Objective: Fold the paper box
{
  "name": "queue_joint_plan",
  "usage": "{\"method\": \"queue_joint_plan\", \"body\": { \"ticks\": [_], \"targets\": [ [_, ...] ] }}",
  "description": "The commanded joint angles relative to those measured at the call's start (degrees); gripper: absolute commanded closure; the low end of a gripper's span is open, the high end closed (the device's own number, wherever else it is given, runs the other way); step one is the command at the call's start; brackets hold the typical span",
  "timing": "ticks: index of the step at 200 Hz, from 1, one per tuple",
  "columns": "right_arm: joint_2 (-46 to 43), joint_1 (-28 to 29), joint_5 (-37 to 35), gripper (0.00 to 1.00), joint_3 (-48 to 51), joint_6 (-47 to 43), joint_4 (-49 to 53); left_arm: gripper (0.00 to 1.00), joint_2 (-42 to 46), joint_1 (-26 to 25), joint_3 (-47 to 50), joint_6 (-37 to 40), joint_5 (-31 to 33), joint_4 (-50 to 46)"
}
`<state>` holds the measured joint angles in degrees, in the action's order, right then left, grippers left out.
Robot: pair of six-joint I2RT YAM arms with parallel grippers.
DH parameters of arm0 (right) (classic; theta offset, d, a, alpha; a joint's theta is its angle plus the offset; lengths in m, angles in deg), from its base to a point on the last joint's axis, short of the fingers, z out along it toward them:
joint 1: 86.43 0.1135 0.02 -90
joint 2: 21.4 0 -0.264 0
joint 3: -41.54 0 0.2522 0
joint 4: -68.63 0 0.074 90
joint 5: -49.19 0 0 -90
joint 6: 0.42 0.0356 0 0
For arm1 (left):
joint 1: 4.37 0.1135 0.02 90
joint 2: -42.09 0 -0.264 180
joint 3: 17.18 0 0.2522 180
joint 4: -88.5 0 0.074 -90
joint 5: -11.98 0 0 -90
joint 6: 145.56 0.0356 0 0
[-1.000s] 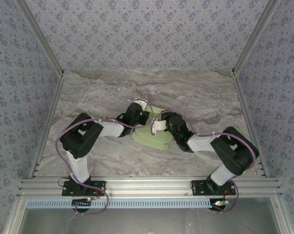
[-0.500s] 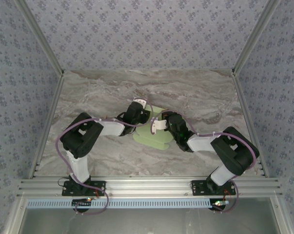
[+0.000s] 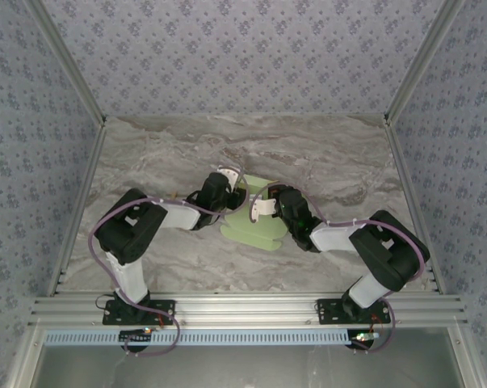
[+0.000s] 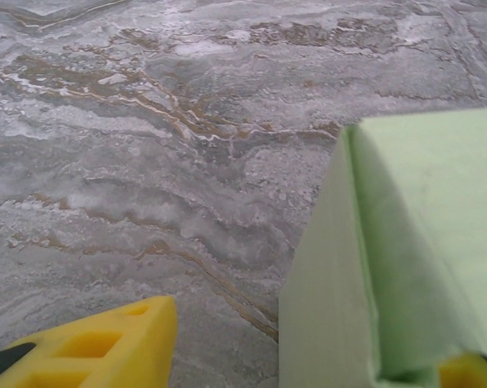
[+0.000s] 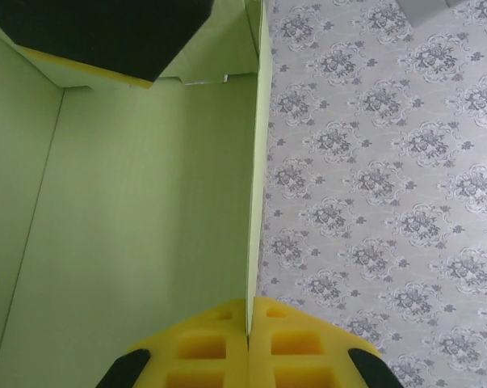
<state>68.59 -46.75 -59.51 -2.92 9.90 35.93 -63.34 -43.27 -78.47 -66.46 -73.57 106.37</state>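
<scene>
Judging by how things lie, the chief danger is that the raised wall of the paper box (image 3: pixel 255 229) springs back or buckles. The card is thin, and it is pinched by only one edge. If the right gripper (image 3: pixel 261 207) pulls or twists while clamped, the wall could crease in the wrong place or tear at the fold. If the left gripper (image 3: pixel 238 192) moves off carelessly, a finger could catch the upright panel and drag the whole box across the smooth marbled table (image 3: pixel 162 153), since nothing pins the base down.

The box sits in the middle of the table between the two arms, partly formed. Its flat base lies toward the near side and at least one wall stands up.

In the right wrist view, the right gripper (image 5: pixel 249 323) is closed hard on the thin edge of a standing green wall (image 5: pixel 255 162). The two yellow pads (image 5: pixel 203 347) meet with only the card between them. The broad inner face of the box spreads out to the left of it.

In the left wrist view, the left gripper (image 4: pixel 308 343) has its jaws apart — it grips nothing. One yellow finger (image 4: pixel 106 343) stands clear over bare marble. The other finger (image 4: pixel 471 372) sits low at the corner of the green wall (image 4: pixel 421 242), just beside it. Whether it actually touches the card I cannot tell.
</scene>
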Motion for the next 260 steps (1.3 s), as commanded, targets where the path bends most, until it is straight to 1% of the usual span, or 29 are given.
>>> {"method": "queue_joint_plan", "body": {
  "ticks": [1, 38, 81, 111, 132, 159, 217, 260],
  "targets": [
    [-0.12, -0.10, -0.72, 1.00, -0.85, 0.73, 3.65, 0.47, 2.49, 0.22, 0.87, 1.21, -2.79, 2.89],
    [0.00, -0.13, -0.64, 1.00, -1.15, 0.75, 3.74, 0.44, 4.23, 0.22, 2.37, 1.55, -4.27, 3.48],
    [0.20, -0.08, -0.55, 1.00, -1.35, 0.71, 3.82, 0.44, 5.99, 1.16, 3.66, 3.05, -4.92, 2.31],
    [0.03, -0.13, -0.48, 1.00, -1.56, 0.58, 4.05, 0.43, 8.40, 2.71, 5.93, 3.90, -9.04, 2.04],
    [0.00, -0.22, -0.46, 1.00, -1.60, 0.49, 4.09, 0.43, 9.58, 3.47, 6.82, 5.23, -10.74, 0.82],
    [-0.06, -0.15, -0.37, 1.00, -1.57, 0.49, 4.09, 0.44, 8.54, 4.75, 5.65, 5.68, -13.04, -0.58],
    [-0.11, -0.22, -0.37, 1.00, -1.70, 0.49, 4.09, 0.45, 3.81, 4.79, 0.43, 4.07, -17.60, 0.27],
    [-0.36, -0.30, -0.35, 1.00, -1.72, 0.40, 4.36, 0.49, 0.99, 4.82, -1.31, 2.24, -15.43, 1.75]
  ]
}}
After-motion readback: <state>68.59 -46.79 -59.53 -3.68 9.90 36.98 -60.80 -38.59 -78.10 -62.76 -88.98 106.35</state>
